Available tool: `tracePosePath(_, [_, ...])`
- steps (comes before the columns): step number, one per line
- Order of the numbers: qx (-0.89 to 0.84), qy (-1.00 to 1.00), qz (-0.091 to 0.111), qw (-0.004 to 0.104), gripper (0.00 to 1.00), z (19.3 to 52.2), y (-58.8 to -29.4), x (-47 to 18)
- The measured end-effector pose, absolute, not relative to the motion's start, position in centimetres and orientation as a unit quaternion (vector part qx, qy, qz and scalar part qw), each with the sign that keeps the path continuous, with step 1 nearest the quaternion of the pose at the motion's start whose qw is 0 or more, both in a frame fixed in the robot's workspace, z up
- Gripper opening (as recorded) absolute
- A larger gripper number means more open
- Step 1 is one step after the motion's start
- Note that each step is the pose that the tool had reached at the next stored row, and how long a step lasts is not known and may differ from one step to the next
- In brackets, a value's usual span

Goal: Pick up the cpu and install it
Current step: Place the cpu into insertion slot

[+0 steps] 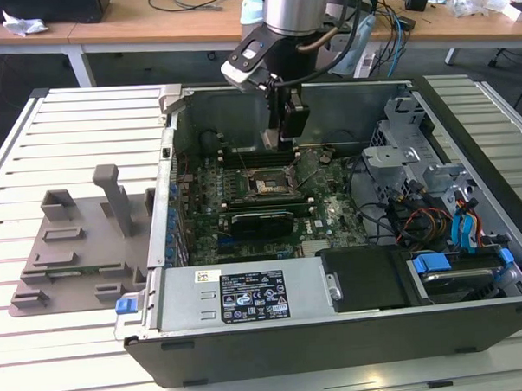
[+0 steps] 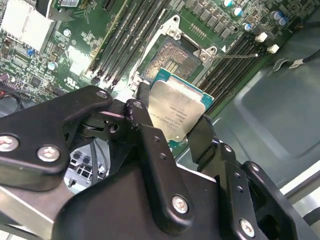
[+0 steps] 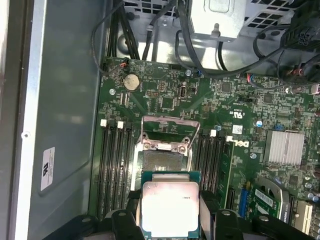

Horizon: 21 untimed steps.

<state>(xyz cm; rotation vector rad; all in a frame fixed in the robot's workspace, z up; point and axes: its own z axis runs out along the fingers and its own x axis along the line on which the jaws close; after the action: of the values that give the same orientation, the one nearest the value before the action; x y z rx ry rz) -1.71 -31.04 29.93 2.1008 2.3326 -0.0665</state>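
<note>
My claw (image 2: 172, 122) is clamped on the cpu (image 2: 175, 112) by two opposite edges, so the pick-up is done. I hold it above the board (image 3: 165, 100) by the open socket (image 3: 162, 160), not touching it. The install is left: the socket lies bare.

Exterior view sits high and well back, looking down over the bench (image 1: 67, 126) into the open computer case (image 1: 248, 300), all of it in shot, my arm (image 1: 296, 8) at the far side. Both wrist views ride my arm, tight over the motherboard (image 3: 165, 95): the first straight down, the second slanting. All three share the socket (image 1: 265, 188) (image 3: 162, 160) (image 2: 172, 57); the wrist pair share the cpu (image 3: 170, 207) (image 2: 175, 112) in my pincer (image 3: 169, 212) (image 2: 172, 122).
</note>
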Motion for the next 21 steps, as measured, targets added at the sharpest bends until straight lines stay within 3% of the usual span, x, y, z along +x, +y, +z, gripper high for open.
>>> tracePosePath(21, [0.669,0.743,-0.021,0.001,0.55,27.8,-31.0,-1.7])
